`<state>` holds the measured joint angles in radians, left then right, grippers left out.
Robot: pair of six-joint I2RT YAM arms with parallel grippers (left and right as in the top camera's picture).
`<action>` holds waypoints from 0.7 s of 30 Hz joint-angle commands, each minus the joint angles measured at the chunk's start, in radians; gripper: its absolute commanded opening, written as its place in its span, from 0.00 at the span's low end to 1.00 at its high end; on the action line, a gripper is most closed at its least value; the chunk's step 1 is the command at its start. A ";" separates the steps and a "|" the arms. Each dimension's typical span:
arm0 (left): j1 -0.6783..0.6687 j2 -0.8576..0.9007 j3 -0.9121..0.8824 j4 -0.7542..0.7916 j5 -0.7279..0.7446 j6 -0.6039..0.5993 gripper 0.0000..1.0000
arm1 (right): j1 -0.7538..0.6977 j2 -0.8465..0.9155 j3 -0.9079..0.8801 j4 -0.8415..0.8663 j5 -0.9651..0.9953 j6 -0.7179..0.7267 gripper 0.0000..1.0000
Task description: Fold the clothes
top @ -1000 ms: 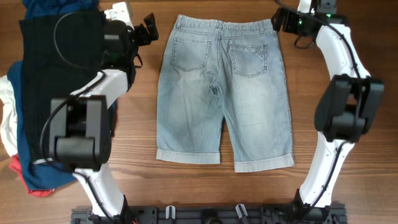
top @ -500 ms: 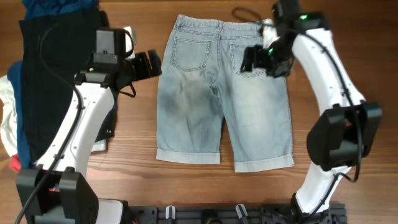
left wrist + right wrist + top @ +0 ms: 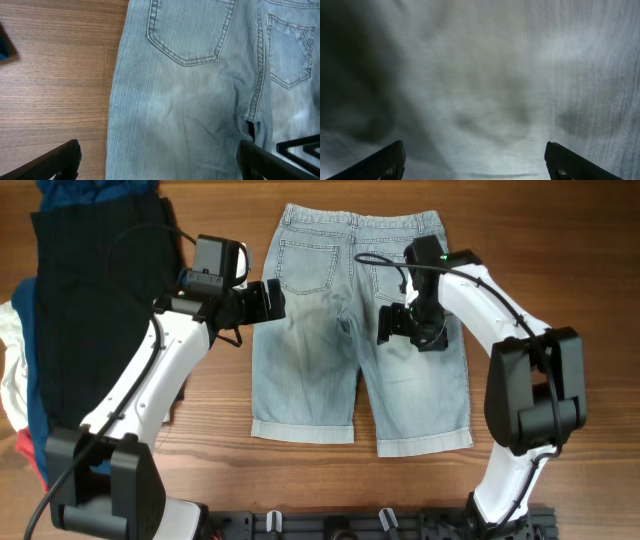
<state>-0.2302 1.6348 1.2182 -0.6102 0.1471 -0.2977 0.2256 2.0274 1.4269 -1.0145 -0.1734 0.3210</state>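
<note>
The light blue denim shorts (image 3: 320,370) lie flat on the wooden table, back pockets up, waistband at the far side, cuffed hems toward me. My left gripper (image 3: 268,300) is open over the shorts' left edge, below the left pocket; the left wrist view shows the denim (image 3: 200,100) between its spread fingers (image 3: 159,162). My right gripper (image 3: 390,325) is open low over the right leg, just below the right pocket; the right wrist view shows denim (image 3: 480,90) filling the frame between its spread fingers (image 3: 475,162).
A large black garment (image 3: 95,290) lies at the far left, with navy, white and red clothes (image 3: 20,380) heaped under it at the left edge. Bare wood table (image 3: 560,480) surrounds the shorts.
Both grippers have moved inward from beside the waistband's corners to over the shorts. The left one went right to the left leg's edge; the right one went left and down onto the right leg.
</note>
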 commanded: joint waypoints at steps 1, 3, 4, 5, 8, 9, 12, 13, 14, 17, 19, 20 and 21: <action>-0.003 0.043 -0.010 0.021 0.009 -0.010 1.00 | -0.002 0.011 -0.051 0.029 0.051 0.020 0.91; -0.003 0.050 -0.010 0.027 0.009 -0.010 1.00 | -0.003 0.011 -0.066 0.060 0.050 0.019 0.93; -0.004 0.050 -0.010 0.029 0.009 -0.010 1.00 | -0.004 0.011 -0.071 0.068 0.050 0.019 0.94; -0.004 0.050 -0.010 0.032 0.009 -0.010 1.00 | -0.006 0.011 -0.078 0.082 0.049 0.019 0.95; -0.003 0.050 -0.010 0.056 0.009 -0.009 1.00 | -0.039 0.011 -0.098 0.113 0.047 0.019 0.96; -0.003 0.050 -0.010 0.059 0.009 -0.009 1.00 | -0.052 0.011 -0.100 0.117 0.047 0.019 0.96; -0.003 0.050 -0.010 0.066 0.008 -0.009 1.00 | -0.088 0.011 -0.100 0.122 0.047 -0.001 0.96; -0.003 0.050 -0.010 0.069 0.008 -0.009 1.00 | -0.108 0.011 -0.100 0.126 0.047 -0.008 0.96; -0.003 0.050 -0.010 0.069 0.008 -0.008 1.00 | -0.127 0.011 -0.100 0.132 0.047 -0.007 0.96; -0.003 0.050 -0.010 0.069 0.003 -0.001 1.00 | -0.165 0.011 -0.101 0.141 0.046 -0.023 0.97; -0.003 0.050 -0.010 0.069 -0.004 -0.001 1.00 | -0.187 0.011 -0.101 0.142 0.045 -0.050 0.97; -0.003 0.050 -0.010 0.069 -0.006 -0.001 1.00 | -0.193 0.011 -0.101 0.144 0.045 -0.059 0.97; -0.003 0.050 -0.010 0.068 -0.006 -0.001 1.00 | -0.200 0.011 -0.101 0.148 0.047 -0.060 0.97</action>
<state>-0.2302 1.6768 1.2163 -0.5453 0.1467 -0.2977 0.0578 2.0178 1.3502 -0.8803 -0.1791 0.3080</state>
